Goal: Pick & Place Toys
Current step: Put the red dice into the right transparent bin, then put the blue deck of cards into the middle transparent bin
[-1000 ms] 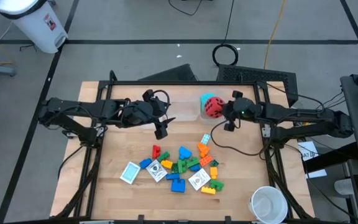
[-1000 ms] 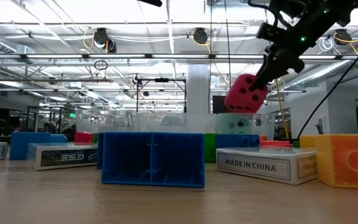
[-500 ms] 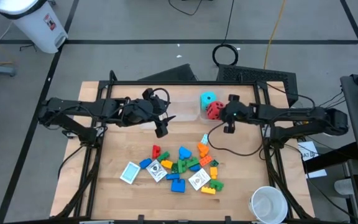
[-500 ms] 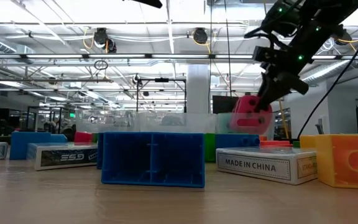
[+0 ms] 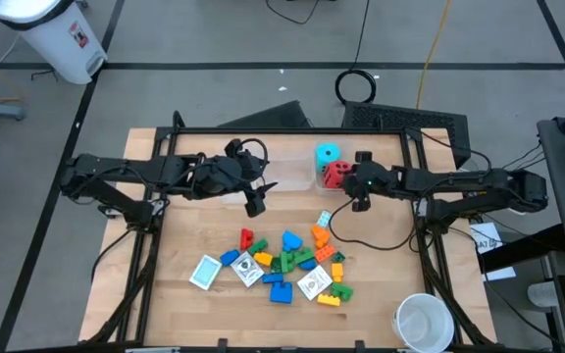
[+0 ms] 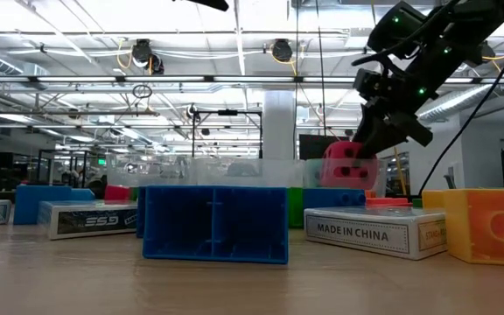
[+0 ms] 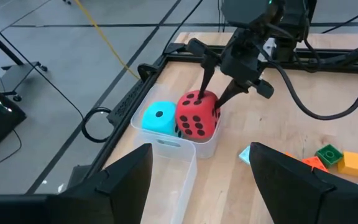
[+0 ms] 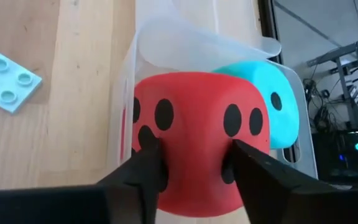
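Lowering red die [image 7: 197,115] into clear bin [image 7: 166,143], right gripper [image 7: 215,87] fingers straddling it, grip uncertain; cyan die [image 7: 159,118] beside, already binned; bricks [image 5: 297,257] and cards nearer, unpicked; left gripper [image 5: 254,201] wide, waiting

Bright, even overhead light. Low view: ceiling tube lights [image 6: 234,80] blown out, glaring; near blue brick [image 6: 214,223] soft. High view: faint shadows on wooden table [image 5: 184,294]. Right wrist view: red die [image 8: 194,140] close, slightly blurred.

Only a few bits are readable, all in the low view: "MADE IN CHINA" on the side of a white card box [image 6: 377,233] on the right, and "GSE"-ish letters on another box [image 6: 86,219] at left.
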